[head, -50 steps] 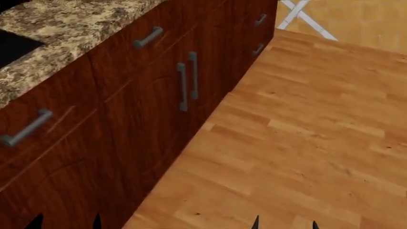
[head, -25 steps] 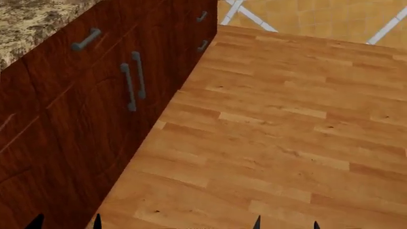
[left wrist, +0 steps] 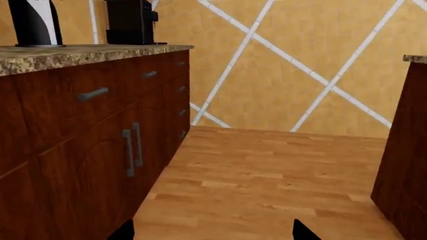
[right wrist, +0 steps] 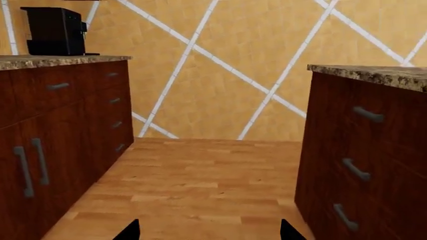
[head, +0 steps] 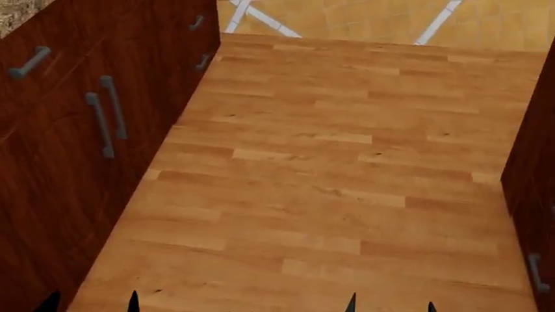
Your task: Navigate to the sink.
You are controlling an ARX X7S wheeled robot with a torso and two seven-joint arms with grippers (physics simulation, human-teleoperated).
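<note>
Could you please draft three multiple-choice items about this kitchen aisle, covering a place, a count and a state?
1. In the right wrist view, the coffee machine stands on
A. the floor
B. the left-hand counter
C. the right-hand counter

2. Drawer handles showing on the right-hand cabinet there:
A. one
B. three
C. five

3. The double cabinet doors in the head view are
A. shut
B. ajar
C. removed

Answers: B, it sits on the granite top; B, three bars are stacked; A, the fronts lie flush.

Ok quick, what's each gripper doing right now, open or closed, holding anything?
Left gripper: open, fingertips spread apart, holding nothing.
Right gripper: open, fingertips spread apart, holding nothing.
</note>
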